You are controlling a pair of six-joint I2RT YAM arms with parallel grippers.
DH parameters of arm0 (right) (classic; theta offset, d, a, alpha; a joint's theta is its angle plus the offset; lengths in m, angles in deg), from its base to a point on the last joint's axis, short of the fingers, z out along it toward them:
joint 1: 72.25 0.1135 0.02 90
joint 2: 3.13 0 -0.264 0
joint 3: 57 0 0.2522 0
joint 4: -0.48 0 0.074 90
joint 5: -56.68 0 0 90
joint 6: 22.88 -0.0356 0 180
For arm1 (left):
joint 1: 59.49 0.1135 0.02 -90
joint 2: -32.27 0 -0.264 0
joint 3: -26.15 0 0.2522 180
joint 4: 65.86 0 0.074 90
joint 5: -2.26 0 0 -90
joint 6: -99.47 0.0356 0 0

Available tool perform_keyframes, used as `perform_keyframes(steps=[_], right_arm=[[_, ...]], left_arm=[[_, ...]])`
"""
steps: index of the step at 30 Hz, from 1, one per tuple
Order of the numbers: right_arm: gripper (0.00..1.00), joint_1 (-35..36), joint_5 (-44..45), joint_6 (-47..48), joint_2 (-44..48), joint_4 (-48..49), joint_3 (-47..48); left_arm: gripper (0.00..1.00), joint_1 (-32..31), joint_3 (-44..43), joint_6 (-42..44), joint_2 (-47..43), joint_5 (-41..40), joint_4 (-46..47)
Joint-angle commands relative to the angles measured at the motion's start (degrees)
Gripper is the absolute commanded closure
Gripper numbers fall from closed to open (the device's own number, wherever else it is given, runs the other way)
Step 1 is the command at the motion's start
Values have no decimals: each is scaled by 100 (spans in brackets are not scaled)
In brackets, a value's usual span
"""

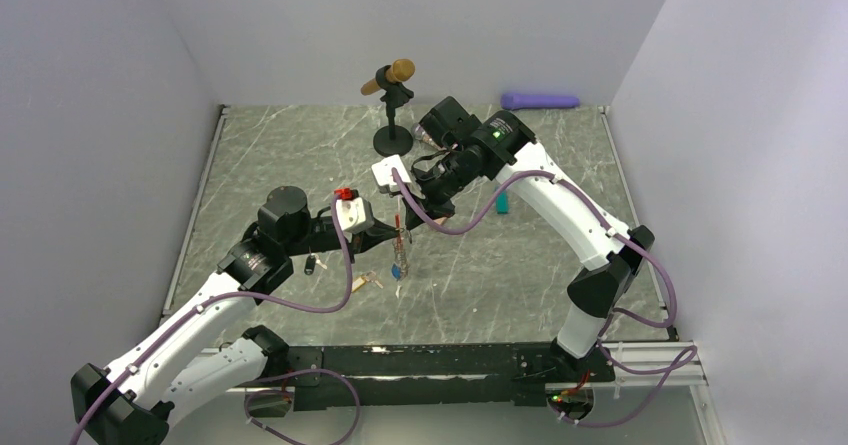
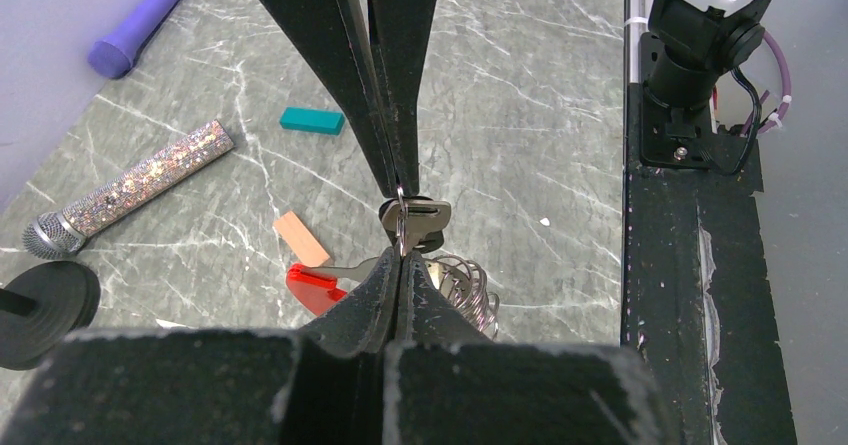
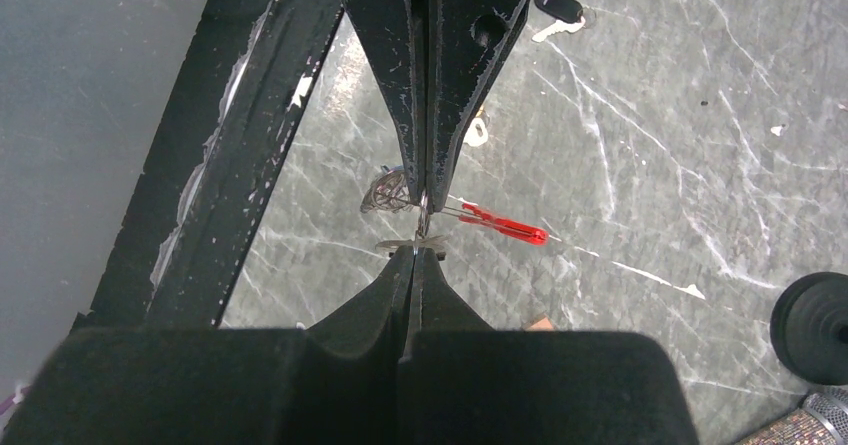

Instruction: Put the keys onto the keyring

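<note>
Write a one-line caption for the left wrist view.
Left gripper shut on the keyring at a key, over a marble table with a tan block and a teal block.

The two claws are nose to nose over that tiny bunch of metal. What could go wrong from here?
1. The left gripper, shut on the keyring, and the right gripper, seemingly shut on a key, meet tip to tip; slight misalignment could bump them or drop the key.
2. The keyring's coil hangs loose beside the tips and might snag on them.
</note>
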Motion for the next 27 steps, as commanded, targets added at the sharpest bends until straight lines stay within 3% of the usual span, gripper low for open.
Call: perform_keyframes(steps=[1, 27], right_arm=[[100, -24, 18, 16, 191, -32, 142], [100, -26, 5, 42, 195, -97, 193]], left_arm=[[100, 22, -254, -8, 9, 116, 223], [100, 31, -261, 13, 9, 74, 190]])
